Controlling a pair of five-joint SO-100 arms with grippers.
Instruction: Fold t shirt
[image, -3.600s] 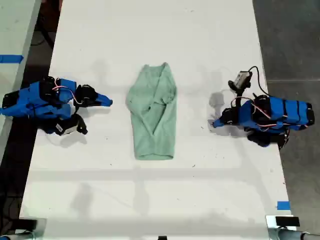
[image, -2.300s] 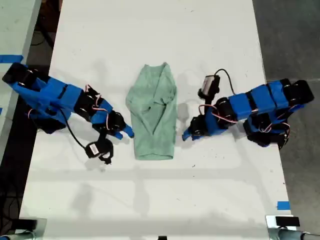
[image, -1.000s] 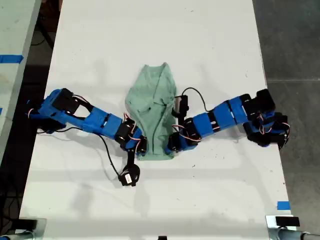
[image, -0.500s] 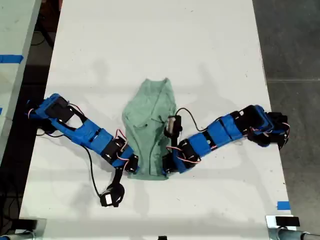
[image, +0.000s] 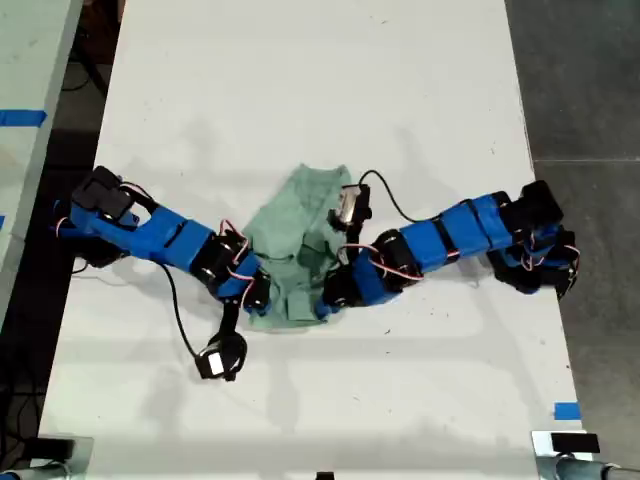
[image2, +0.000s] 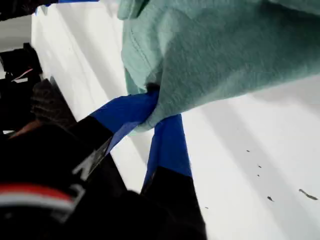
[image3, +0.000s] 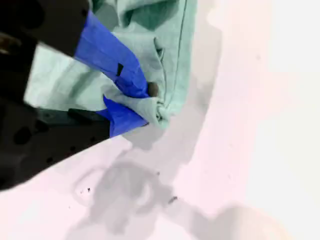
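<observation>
— What does my first gripper (image2: 150, 107) have?
— It is clenched on the t shirt (image2: 225, 55). The two blue jaws meet on a bunched fold at the cloth's lower edge, and the fabric hangs over them, lifted off the white counter (image2: 260, 150).

— And my second gripper (image3: 145, 107)?
— Also grasping the t shirt. Its blue jaws pinch a hemmed corner that is wadded between them, with the rest of the pale green cloth spread behind and bare counter beside it.

— How does it look from above?
— In the exterior view the t shirt (image: 292, 245) sits about midway between the counter's two long edges. It is crumpled, with the end nearer the bottom of that view drawn up into folds. One blue arm (image: 160, 235) reaches in from the exterior view's left and another blue arm (image: 450, 230) from the exterior view's right. Their tips meet the cloth at its two lower corners. The wrist views do not show which arm is which.

— Anything else on the counter?
— A small camera on a cable (image: 215, 360) hangs down by the arm on the exterior view's left. A piece of blue tape (image: 566, 410) lies near the counter's corner at the exterior view's lower right. Farther off, the counter is plain white, and dark floor (image: 590, 80) runs along its long edge on the exterior view's right.
</observation>
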